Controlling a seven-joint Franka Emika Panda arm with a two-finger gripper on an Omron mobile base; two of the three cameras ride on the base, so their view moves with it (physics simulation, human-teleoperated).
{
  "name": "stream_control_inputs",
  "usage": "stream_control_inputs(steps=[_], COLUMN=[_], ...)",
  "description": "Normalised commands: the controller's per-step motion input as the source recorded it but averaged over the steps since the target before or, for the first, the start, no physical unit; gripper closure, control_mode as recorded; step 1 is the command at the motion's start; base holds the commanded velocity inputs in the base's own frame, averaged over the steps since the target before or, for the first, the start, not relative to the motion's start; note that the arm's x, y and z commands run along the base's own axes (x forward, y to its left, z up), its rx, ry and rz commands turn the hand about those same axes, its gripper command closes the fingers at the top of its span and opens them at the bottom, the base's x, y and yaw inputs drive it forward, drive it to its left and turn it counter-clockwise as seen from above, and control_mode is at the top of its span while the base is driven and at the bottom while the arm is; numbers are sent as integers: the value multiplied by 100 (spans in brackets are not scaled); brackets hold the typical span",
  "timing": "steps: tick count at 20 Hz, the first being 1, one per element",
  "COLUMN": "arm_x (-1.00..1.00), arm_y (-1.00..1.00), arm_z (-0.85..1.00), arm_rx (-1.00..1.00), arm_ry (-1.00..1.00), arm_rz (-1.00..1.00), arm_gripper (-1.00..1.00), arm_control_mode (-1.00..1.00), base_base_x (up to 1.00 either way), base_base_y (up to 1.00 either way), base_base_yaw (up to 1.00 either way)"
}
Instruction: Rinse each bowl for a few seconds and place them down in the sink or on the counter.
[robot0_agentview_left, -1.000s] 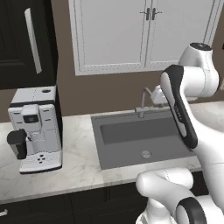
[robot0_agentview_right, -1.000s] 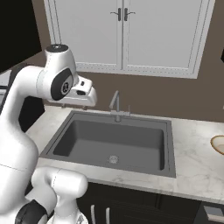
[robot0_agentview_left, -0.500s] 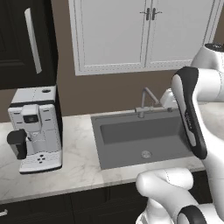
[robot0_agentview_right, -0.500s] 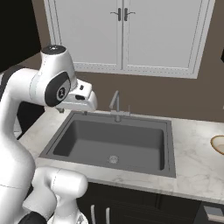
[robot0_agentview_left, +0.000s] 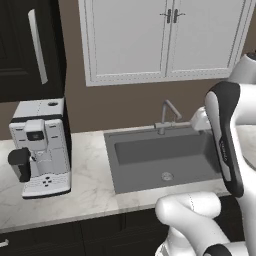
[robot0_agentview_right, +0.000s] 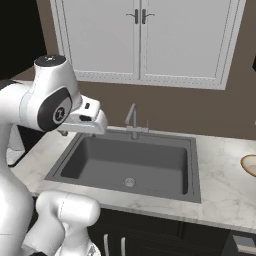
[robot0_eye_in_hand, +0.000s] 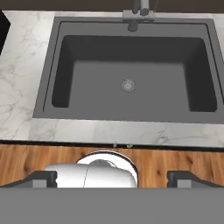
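Nothing rinsed yet: your gripper hangs empty above the sink's front edge.

Nearest you, the gripper (robot0_eye_in_hand: 112, 178) looks straight down with its fingers spread wide and nothing between them, so no bowl is in hand. Just past it lies the sink (robot0_eye_in_hand: 61, 65), dry-looking, with only the drain (robot0_eye_in_hand: 127, 85) in the basin. At the sink's back rim stands the faucet (robot0_agentview_right: 132, 121), with no water visible from it. One bowl (robot0_agentview_right: 249, 165) sits on the counter (robot0_agentview_right: 225, 165) well to the right of the sink, cut by the picture's edge; I cannot tell where the second bowl is. Left of the sink stands a coffee machine (robot0_agentview_left: 41, 146). By my reading, both rinses and both placements remain.
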Motion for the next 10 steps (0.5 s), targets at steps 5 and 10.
stream_control_inputs(steps=[5,10], arm_x=[-8,0], arm_y=[0,0], arm_z=[1,0], arm_rx=[0,0], arm_ry=[0,0], arm_rz=[0,0], arm_gripper=[-100,-100], arm_control_mode=[100,100], base_base_x=[-34,-22], base_base_y=[-3,-22], base_base_yaw=[0,0])
